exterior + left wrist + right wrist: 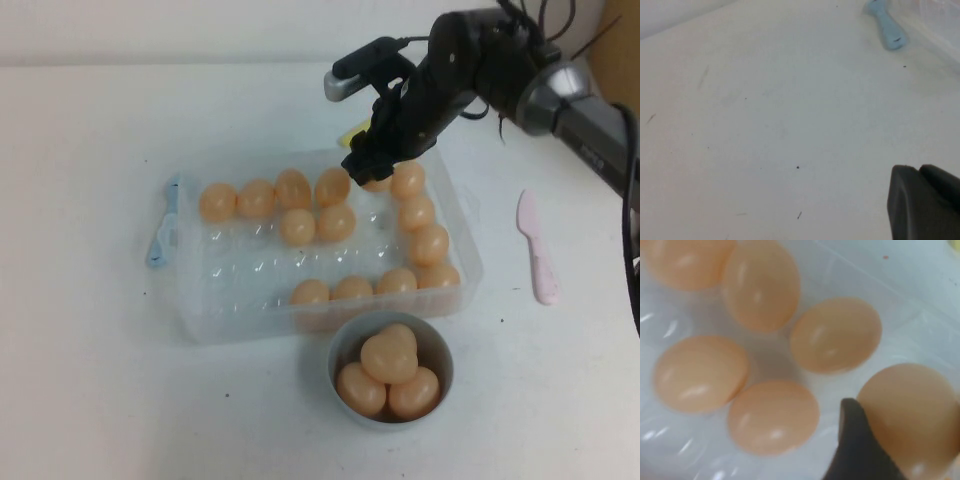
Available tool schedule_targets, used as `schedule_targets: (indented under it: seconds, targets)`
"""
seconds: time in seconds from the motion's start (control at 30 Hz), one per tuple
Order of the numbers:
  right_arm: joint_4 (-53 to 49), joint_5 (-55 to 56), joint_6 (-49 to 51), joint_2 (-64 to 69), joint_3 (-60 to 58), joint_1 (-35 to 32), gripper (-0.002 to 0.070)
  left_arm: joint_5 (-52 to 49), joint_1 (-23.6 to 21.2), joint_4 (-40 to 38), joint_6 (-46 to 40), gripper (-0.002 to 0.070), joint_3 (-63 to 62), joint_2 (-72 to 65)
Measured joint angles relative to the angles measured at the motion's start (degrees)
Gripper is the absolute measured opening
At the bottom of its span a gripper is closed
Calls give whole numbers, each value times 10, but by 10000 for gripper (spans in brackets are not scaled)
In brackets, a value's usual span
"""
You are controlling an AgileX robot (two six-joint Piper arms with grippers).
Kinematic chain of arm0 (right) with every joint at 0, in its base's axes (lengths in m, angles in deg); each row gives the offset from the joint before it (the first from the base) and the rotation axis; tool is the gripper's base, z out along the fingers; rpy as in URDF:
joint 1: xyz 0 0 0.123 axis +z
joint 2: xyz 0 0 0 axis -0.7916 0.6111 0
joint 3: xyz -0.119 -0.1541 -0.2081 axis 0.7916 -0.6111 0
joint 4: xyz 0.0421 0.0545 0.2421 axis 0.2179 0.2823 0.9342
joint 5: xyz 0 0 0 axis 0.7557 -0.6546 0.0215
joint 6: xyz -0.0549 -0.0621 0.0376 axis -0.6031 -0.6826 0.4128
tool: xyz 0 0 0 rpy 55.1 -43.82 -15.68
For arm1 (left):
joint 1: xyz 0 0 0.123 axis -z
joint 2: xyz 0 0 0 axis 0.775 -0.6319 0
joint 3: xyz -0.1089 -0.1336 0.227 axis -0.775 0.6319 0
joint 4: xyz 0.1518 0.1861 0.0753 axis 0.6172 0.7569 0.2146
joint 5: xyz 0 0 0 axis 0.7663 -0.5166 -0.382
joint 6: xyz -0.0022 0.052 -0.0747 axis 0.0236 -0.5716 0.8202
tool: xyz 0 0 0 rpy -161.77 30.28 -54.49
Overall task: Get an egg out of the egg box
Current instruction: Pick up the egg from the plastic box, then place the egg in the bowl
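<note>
The egg box (215, 318) is a clear dimpled tray with a light blue utensil beside its left end, and several peach-orange eggs lie in it. My right gripper (366, 170) reaches down into the box's far right corner. It is closed on one egg (912, 412), holding it. One dark finger (855, 450) lies against that egg's side; the other finger is out of frame. From above, this egg (378, 184) is mostly hidden under the gripper. My left gripper (920, 172) hovers shut and empty over bare table, left of the box.
A round grey-blue bowl (343, 350) holding three eggs stands just in front of the box. A pink spatula (538, 250) lies on the table to the right. The blue utensil (887, 27) shows in the left wrist view.
</note>
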Motion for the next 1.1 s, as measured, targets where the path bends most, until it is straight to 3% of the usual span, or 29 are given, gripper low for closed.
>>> schedule_targets:
  seconds: [0.17,0.37,0.53,0.87,1.1]
  targets:
    - [-1,-101,0,-36,25,0,352,0,0,0,0,-3,0,0]
    - [17,-119,0,-92,-24,0,352,0,0,0,0,-3,0,0]
    - [65,-119,-18,-154,-122,0,352,0,0,0,0,-3,0,0]
    - [68,-119,-34,-293,-373,39,352,0,0,0,0,-3,0,0]
    - [60,-75,-41,-309,-438,68,352,0,0,0,0,-3,0,0]
